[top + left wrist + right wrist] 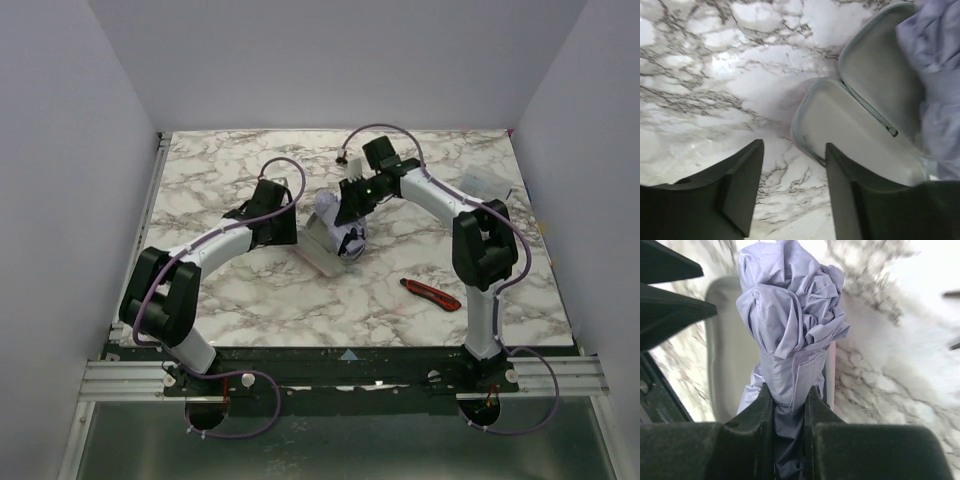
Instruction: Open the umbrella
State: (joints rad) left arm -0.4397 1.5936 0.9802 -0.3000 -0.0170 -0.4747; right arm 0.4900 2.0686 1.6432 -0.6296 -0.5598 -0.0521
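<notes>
The umbrella (790,315) is a folded bundle of pale lavender fabric with its strap wrapped round it. My right gripper (788,395) is shut on its lower part, where dark lining shows between the fingers. From above, the umbrella (338,228) stands half in an open pale pink case (318,252), with the right gripper (343,212) on it from behind. My left gripper (794,150) stands open over bare marble with nothing between its fingers; its right finger (840,180) is at the rim of the case (855,120). Lavender fabric (935,75) fills that view's right edge.
A red-and-black utility knife (430,293) lies on the marble table (250,300) in front of the right arm. A small white object (487,185) sits at the back right. White walls close in the table on three sides.
</notes>
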